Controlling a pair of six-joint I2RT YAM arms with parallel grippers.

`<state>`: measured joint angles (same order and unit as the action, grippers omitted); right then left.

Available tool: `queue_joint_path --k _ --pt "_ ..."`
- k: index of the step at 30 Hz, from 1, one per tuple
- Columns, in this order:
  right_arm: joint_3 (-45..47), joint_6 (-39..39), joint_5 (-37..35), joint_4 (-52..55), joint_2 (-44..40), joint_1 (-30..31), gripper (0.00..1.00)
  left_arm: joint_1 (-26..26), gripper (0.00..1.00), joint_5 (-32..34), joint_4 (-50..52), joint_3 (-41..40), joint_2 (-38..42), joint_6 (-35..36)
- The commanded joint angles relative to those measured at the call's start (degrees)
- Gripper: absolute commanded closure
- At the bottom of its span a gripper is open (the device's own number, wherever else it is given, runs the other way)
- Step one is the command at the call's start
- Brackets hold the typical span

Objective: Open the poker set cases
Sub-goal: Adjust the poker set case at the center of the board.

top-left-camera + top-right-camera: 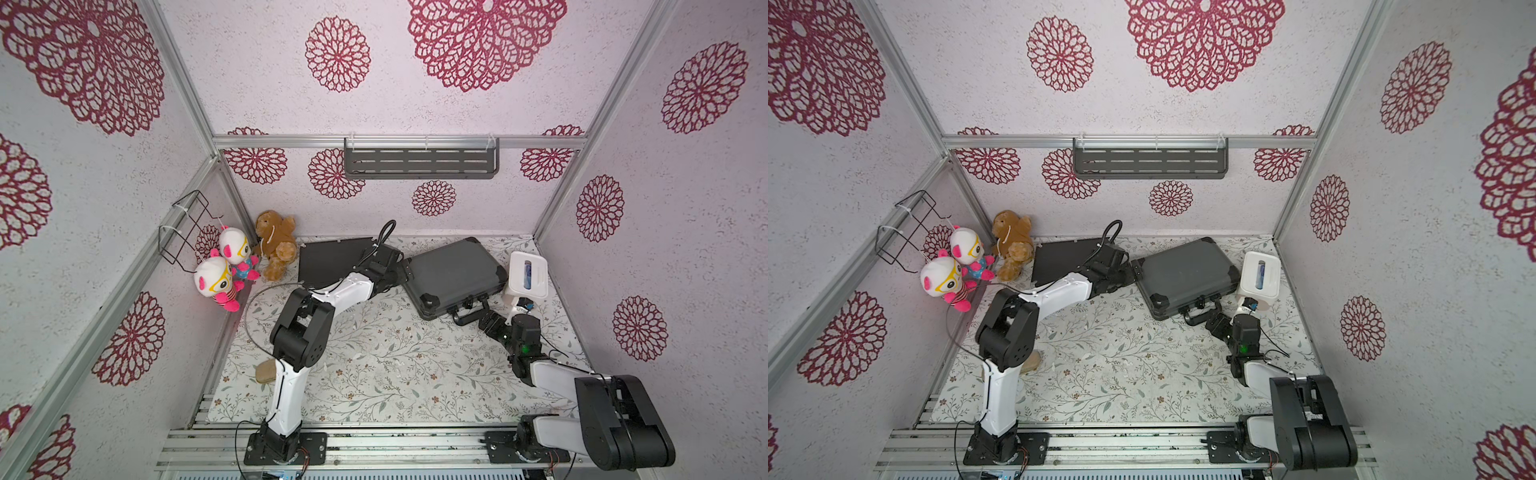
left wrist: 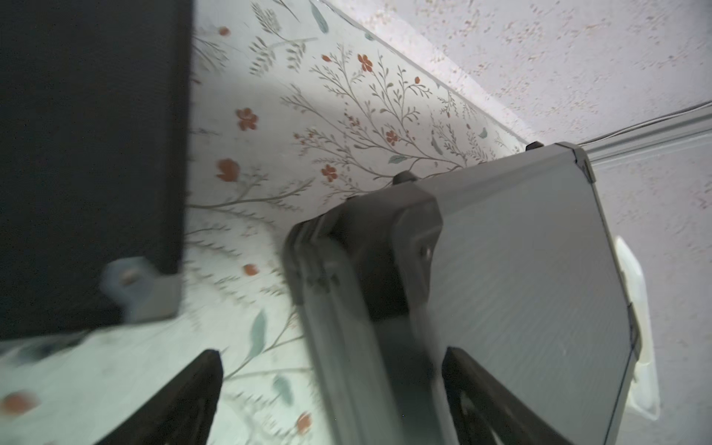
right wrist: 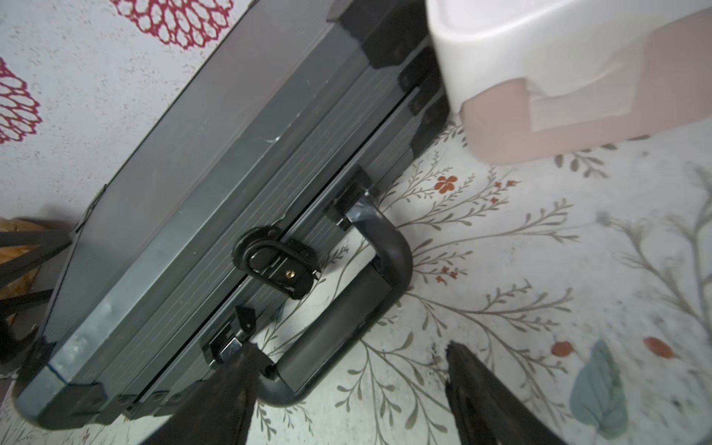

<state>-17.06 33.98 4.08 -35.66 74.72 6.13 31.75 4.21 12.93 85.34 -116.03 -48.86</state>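
A black wire basket [image 1: 185,226] hangs on the left wall. Below it two white-and-pink plush toys [image 1: 222,276] sit in the corner, with a brown teddy bear [image 1: 276,245] just beside them against the back wall. A small tan object [image 1: 266,371] lies on the bench [image 1: 395,374] near the left arm's base.

Next to the teddy, the thin black case [image 1: 332,262] lies flat on the bench near the back wall, its lid down. The left arm reaches across its near right part.

The left fingers [image 2: 185,400] stand wide apart and grip nothing. They sit at the left end of the dark grey case [image 1: 453,274], and that end's side wall and black corner [image 2: 389,250] show between them.

The grey case lies flat and skewed right of the bench's centre, lid down. Its handle [image 3: 335,339] points toward the robot. In the right wrist view one black latch [image 3: 275,266] lies folded across the seam.

The right fingers [image 3: 223,397] are also apart, low at the handle's right end. One tip is by a second latch [image 3: 227,346], and I cannot tell whether it touches.

A white tissue box [image 1: 528,276] stands just beside the case's right end.

A dark slotted shelf [image 1: 422,160] hangs on the back wall.
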Motion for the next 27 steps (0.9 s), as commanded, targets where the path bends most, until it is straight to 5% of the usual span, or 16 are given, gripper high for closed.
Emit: queue_joint_path --k 1,6,10,14,27 --pt "-2.57 -2.67 3.33 0.62 1.62 1.33 0.22 -0.1 0.05 9.4 3.1 -8.48 11.22 4.32" --pt "-5.07 -0.19 -0.83 8.57 0.59 1.95 0.23 1.39 0.05 12.53 -5.22 -24.31 17.73 2.94" --pt "-7.04 -3.48 -6.76 10.5 1.02 1.85 0.21 3.74 0.05 12.67 -13.03 -31.3 20.01 9.94" --pt "-9.94 -6.84 -7.92 10.91 4.51 1.61 0.19 6.14 0.04 15.24 -16.55 -34.8 21.6 17.0" --pt "-21.25 -6.21 -0.62 9.7 20.22 1.41 0.19 6.38 0.03 11.85 -14.51 -34.1 23.92 15.43"
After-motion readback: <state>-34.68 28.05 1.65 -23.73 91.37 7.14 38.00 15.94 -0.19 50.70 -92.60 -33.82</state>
